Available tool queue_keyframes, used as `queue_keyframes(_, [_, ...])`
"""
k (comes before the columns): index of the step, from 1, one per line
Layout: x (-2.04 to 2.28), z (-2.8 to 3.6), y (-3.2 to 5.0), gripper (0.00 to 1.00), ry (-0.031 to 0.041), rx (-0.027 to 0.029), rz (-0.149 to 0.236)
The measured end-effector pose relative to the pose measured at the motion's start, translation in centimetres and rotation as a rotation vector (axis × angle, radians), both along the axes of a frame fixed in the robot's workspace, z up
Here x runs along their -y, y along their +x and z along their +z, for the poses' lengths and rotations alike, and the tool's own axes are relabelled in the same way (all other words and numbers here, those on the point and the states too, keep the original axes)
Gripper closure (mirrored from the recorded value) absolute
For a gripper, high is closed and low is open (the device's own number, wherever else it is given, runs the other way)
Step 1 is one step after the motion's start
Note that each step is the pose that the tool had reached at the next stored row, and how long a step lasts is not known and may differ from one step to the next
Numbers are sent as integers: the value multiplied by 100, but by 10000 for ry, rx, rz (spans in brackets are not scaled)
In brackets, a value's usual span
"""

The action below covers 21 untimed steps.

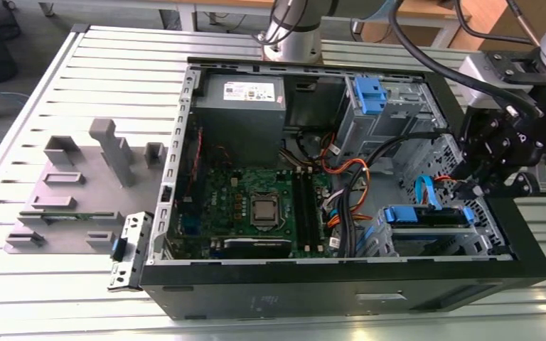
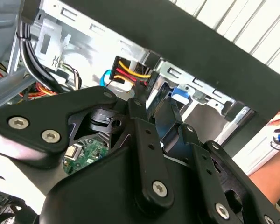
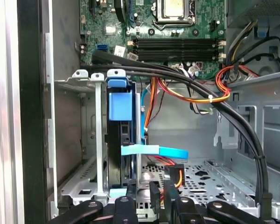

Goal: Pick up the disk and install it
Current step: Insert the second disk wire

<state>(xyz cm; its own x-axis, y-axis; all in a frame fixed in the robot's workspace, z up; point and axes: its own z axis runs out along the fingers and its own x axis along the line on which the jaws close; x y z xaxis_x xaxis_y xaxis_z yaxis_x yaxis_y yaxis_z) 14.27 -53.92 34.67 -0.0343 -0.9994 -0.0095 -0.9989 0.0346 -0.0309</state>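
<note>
The disk [image 1: 423, 215] sits in the lower drive cage of the open computer case [image 1: 349, 284], at the exterior view's right, with its blue carrier rails showing. In the first wrist view the disk [image 3: 115, 149] stands edge-on in the cage with a blue tab on its end. My gripper [image 1: 466, 190] hangs just beside that cage, over the case's right wall. In both wrist views the gripper [image 3: 161, 189] [image 2: 154, 105] has its fingers drawn close together, and I can make out nothing held between them. A power plug with yellow and red wires [image 2: 130, 72] lies just past the fingertips.
A blue data cable [image 3: 154, 150] and thick black cables [image 3: 233, 116] cross the space beside the disk. A grey power-supply box [image 1: 242, 92], a blue bracket [image 1: 368, 96] and the motherboard [image 1: 254, 206] are in the case. A grey fixture [image 1: 93, 177] stands on the slatted table. A person's arm [image 2: 275, 158] is nearby.
</note>
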Motion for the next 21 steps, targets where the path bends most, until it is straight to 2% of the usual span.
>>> queue_keyframes(7, [0, -26, 43, 64, -21, 0, 1])
queue_keyframes(16, [1, -38, 43, 64, -40, 0, 0])
queue_keyframes(18, [1, -39, 43, 65, -40, 0, 0])
queue_keyframes(20, [1, -39, 43, 77, -39, 0, 0])
queue_keyframes(21, [1, -39, 43, 77, -40, 0, 0])
